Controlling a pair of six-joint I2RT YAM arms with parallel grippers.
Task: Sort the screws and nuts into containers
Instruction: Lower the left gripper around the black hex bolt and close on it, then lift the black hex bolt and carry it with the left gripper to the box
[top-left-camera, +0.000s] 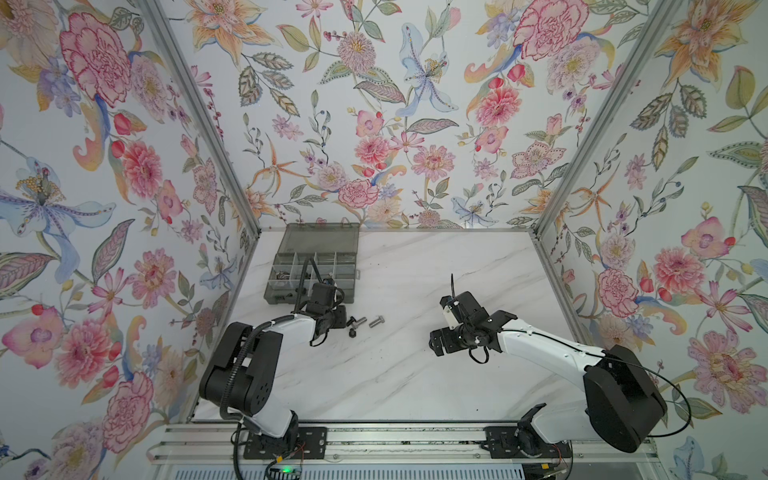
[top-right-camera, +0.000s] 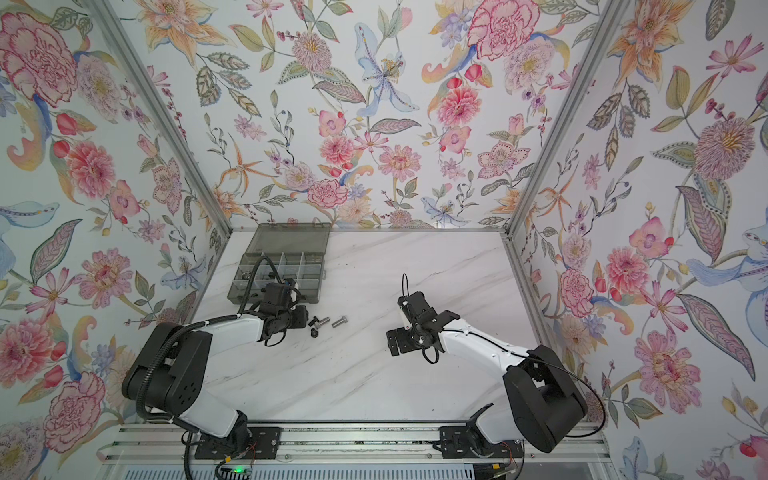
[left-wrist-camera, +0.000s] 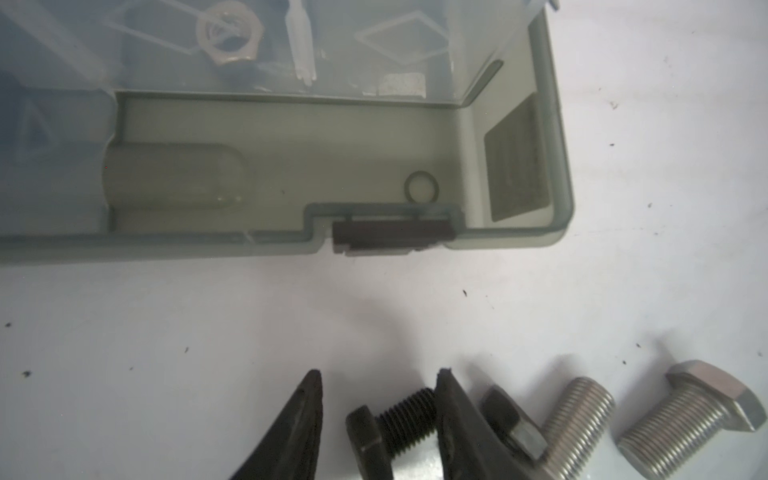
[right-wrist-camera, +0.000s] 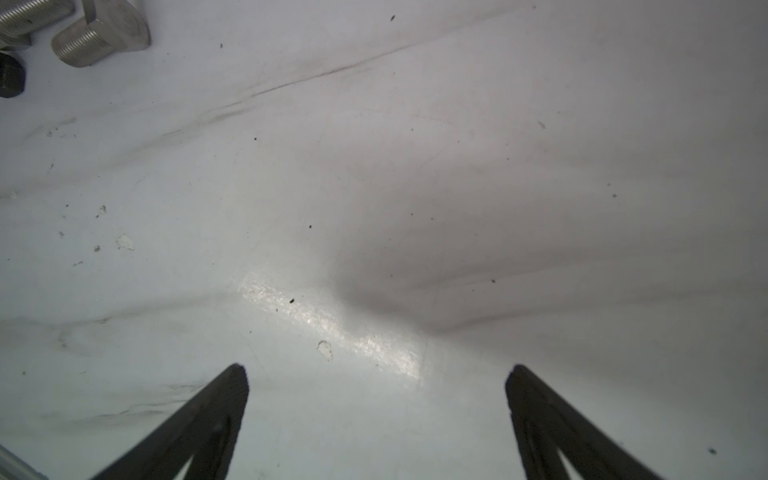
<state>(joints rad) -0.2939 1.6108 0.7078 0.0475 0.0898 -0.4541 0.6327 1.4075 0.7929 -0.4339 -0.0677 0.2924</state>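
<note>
The white marble tabletop carries everything. The smoky-grey organiser box lies lid-open just beyond the fingertips of the left gripper. Well apart, the right gripper gapes wide over bare table, holding nothing. The left gripper stands partly open, clamping nothing. Outside one finger crowd the nearer silver hex bolt and the farther silver hex bolt. Between the fingers lies a black screw, its thread touching that finger and its head clear of the other. A silver hex nut sits in a box cell.
</note>
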